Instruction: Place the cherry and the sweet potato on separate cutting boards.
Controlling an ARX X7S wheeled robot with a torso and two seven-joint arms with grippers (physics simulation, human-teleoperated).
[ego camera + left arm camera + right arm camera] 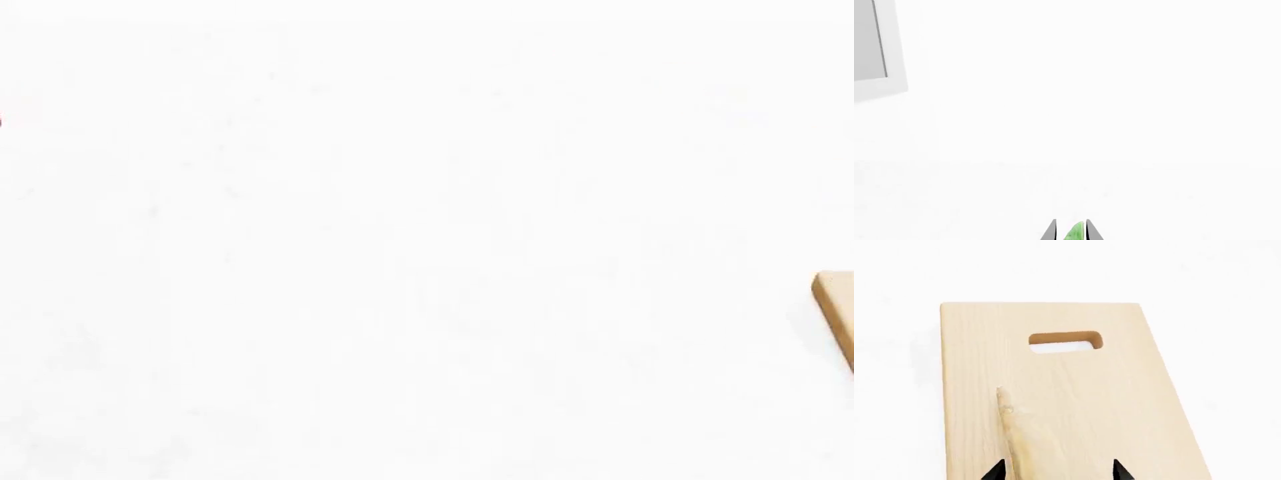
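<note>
Head view looks down on bare table (400, 250), a cutting board (838, 310) at its right edge; right wrist view hovers close above that board.

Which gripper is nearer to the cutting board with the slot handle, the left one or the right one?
The right gripper: it hangs directly over the cutting board, with the sweet potato by its fingertips. The left gripper has mostly white surface around it, and a grey panel with a white rim off to the upper left of its view.

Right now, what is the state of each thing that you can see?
left gripper: nearly shut on a green leaf, probably the cherry's; the fruit itself is hidden.
right gripper: open, above the cutting board.
sweet potato: lying on the cutting board, between the gripper's fingertips.
cutting board: flat, slot handle away from the gripper.
</note>
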